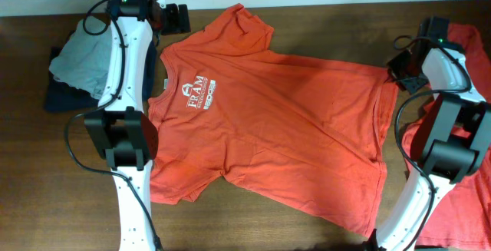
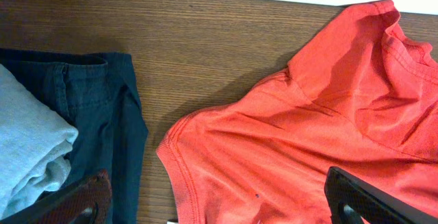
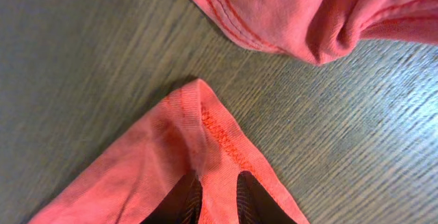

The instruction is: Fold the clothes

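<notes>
The orange T-shirt (image 1: 268,120) lies spread out, logo up, in the middle of the table (image 1: 322,21) with no fold made yet, my right claw (image 3: 215,198) at its hem corner and my left claw (image 2: 219,207) wide open over its shoulder, so I judge nearly all the folding is left

Bare tabletop (image 1: 38,182) near-left and far-right.
The spread T-shirt (image 1: 291,128) fills the centre, grey and navy folded garments (image 1: 73,71) block the far left, and another red garment (image 1: 468,197) crowds the right edge.
</notes>
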`<state>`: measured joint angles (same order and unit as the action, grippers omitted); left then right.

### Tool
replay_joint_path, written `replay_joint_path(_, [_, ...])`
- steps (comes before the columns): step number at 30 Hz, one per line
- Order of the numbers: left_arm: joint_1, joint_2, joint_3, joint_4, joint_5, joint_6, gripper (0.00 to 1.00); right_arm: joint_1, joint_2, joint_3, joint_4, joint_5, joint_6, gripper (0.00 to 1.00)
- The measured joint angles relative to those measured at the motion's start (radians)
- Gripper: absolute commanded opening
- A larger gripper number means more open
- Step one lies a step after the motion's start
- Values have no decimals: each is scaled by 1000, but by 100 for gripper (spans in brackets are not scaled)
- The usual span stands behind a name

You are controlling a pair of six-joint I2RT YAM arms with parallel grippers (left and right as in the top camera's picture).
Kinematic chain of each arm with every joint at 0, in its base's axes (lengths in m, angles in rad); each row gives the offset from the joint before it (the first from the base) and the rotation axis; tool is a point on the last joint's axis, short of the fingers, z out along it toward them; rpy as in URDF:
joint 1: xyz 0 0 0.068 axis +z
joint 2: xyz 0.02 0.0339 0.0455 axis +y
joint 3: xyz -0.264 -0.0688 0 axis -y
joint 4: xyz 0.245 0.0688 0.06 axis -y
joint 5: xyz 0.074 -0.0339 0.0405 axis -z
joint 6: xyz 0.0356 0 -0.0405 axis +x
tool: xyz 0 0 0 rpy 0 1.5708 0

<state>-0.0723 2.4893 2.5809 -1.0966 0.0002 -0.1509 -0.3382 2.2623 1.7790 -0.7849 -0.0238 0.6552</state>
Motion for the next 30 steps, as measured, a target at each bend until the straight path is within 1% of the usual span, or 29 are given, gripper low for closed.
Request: replay_joint_path(30, [0,0,0,0,0,0,99,25,4,-2,54,-1,29,24])
